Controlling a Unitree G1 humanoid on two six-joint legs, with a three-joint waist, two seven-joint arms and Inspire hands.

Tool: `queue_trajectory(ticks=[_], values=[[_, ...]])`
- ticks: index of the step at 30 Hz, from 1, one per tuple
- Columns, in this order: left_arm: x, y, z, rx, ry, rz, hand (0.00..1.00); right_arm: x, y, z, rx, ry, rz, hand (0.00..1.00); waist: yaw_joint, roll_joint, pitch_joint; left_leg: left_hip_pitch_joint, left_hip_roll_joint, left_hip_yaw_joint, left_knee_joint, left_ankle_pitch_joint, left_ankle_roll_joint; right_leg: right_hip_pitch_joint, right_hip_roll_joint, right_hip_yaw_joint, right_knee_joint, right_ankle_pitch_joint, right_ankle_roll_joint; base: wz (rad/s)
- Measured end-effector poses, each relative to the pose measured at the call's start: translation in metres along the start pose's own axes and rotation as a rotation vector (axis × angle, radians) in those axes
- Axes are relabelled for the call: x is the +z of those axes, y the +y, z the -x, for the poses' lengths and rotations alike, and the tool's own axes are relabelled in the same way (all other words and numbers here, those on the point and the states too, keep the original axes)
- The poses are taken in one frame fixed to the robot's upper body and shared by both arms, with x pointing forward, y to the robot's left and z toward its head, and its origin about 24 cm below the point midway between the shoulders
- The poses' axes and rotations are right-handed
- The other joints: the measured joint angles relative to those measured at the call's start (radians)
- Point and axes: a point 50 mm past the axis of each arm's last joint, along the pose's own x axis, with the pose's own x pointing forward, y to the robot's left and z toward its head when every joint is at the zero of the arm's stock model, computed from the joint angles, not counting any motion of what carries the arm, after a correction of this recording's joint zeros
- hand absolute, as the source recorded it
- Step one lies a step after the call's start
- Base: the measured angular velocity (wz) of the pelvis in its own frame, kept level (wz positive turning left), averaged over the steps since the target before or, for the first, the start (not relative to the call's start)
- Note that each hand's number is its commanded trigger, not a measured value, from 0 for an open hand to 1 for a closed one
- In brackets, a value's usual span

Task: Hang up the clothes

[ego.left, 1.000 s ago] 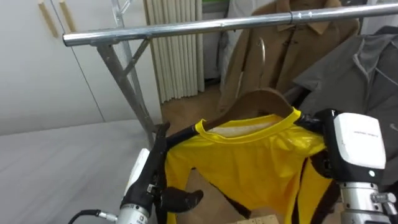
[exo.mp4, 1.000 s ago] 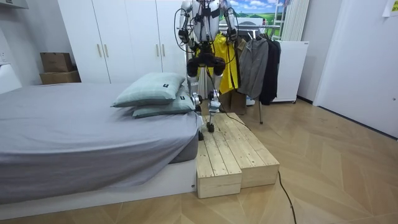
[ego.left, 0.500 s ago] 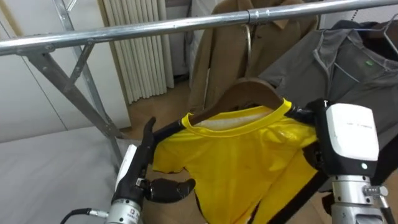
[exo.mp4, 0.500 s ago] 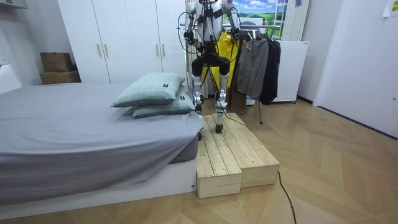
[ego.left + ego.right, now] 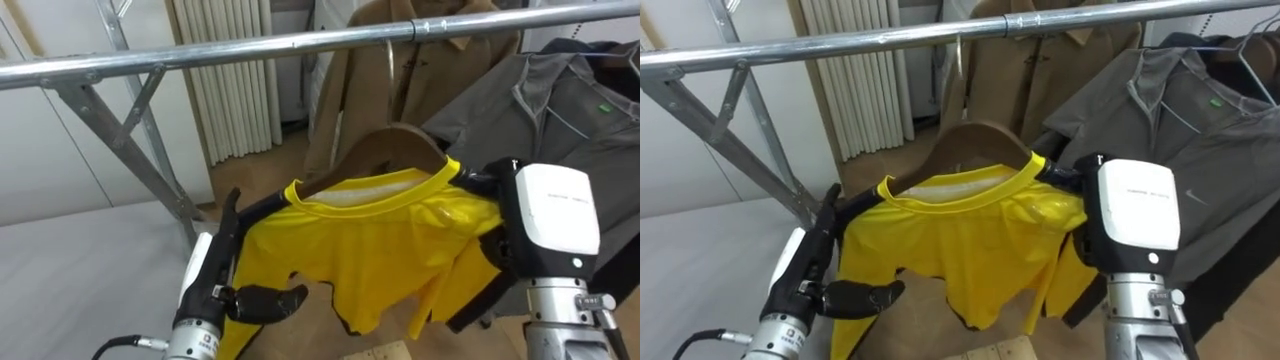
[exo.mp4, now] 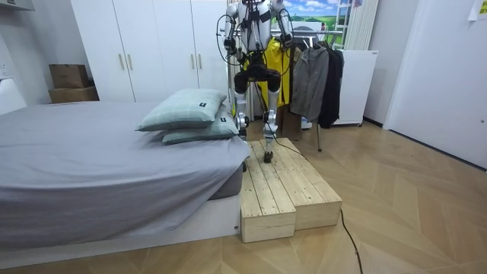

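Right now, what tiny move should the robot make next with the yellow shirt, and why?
Probably lift a little and settle the hanger's hook onto the rail. The yellow shirt hangs between the left hand and right hand, and the hook reaches rail height, but I cannot tell if it has caught.

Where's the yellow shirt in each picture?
Left eye view: yellow shirt in the middle, below the metal rail.
Right eye view: the shirt in the middle, slightly further left.
Room view: the shirt at top middle, by the robot.
Shared landmark: the grey jacket hangs to its right.
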Motion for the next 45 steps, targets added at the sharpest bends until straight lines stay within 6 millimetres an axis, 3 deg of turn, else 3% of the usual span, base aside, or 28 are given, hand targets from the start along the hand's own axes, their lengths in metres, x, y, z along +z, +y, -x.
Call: queue_trajectory(ticks=[7, 12, 25, 38, 45], values=[[-0.002, 0.001, 0.001, 0.004, 0.009, 0.005, 0.0, 0.003, -0.005, -0.003, -0.025, -0.012, -0.004, 1.0, 0.001, -0.001, -0.0023, -0.002, -0.003, -0.002, 0.0, 0.0, 0.0, 0.0, -0.004, -0.003, 0.0, 0.001, -0.001, 0.0], [-0.002, 0.004, 0.001, 0.032, 0.011, 0.013, 0.0, 0.011, -0.016, -0.008, -0.086, -0.033, -0.027, 1.0, 0.001, -0.001, -0.0114, 0.012, 0.001, -0.015, 0.0, 0.0, 0.001, 0.022, -0.003, -0.016, -0.007, 0.001, -0.001, 0.06], [-0.003, 0.003, 0.001, 0.038, 0.02, 0.024, 0.0, 0.023, -0.015, -0.007, -0.095, -0.08, -0.085, 1.0, 0.009, -0.007, -0.0104, 0.048, 0.009, -0.022, -0.019, 0.003, -0.003, 0.075, 0.001, -0.038, -0.033, 0.002, -0.003, 0.05], [-0.047, 0.006, 0.011, 0.055, 0.21, 0.004, 0.0, 0.023, -0.014, -0.004, -0.088, -0.102, -0.099, 1.0, 0.009, 0.006, 0.0002, 0.047, 0.013, -0.036, -0.022, 0.003, -0.004, 0.087, 0.003, -0.048, -0.052, 0.002, -0.002, 0.03], [-0.075, 0.005, 0.025, 0.041, 0.338, -0.022, 0.0, 0.024, -0.015, -0.004, -0.089, -0.104, -0.131, 1.0, 0.011, 0.003, -0.0006, 0.049, 0.014, -0.036, -0.022, 0.003, -0.004, 0.086, 0.004, -0.051, -0.05, 0.001, -0.001, -0.01]])
